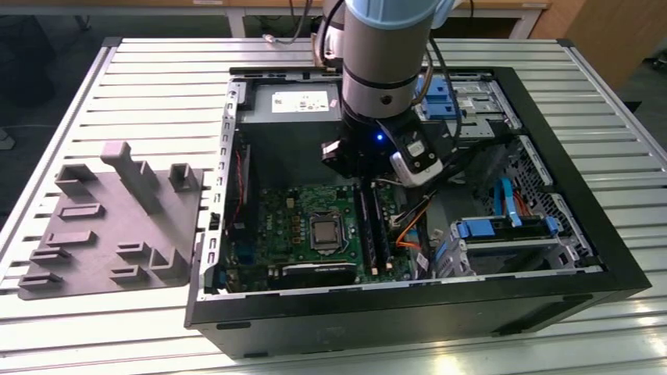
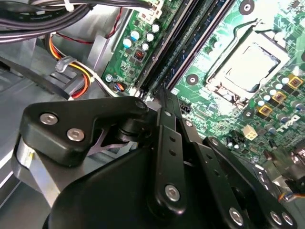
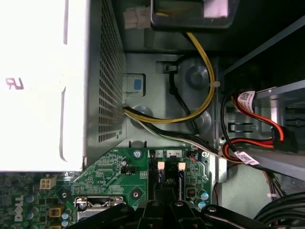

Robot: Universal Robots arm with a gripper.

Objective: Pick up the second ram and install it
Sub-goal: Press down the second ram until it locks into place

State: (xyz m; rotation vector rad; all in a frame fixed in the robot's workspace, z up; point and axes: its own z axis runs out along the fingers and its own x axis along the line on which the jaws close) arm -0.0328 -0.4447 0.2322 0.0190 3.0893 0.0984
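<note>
My gripper (image 1: 358,180) hangs inside the open computer case (image 1: 583,289), low over the green motherboard (image 1: 287,226). Its black fingers (image 2: 167,119) are drawn together, tips over the end of the long black memory slots (image 2: 164,62). In the first wrist view the gripper (image 3: 162,195) sits right over the slot ends with their white clips (image 3: 160,165). A long dark stick, which I take to be the second ram (image 1: 368,226), stands in the slots right of the processor socket (image 1: 326,232). Nothing shows between the fingertips.
A grey foam holder tray (image 1: 109,226) lies on the slatted table at the exterior view's left. Inside the case are the silver power supply (image 3: 43,86), yellow and black cable bundles (image 3: 205,81), orange and red cables (image 1: 408,230) and blue drive brackets (image 1: 490,228).
</note>
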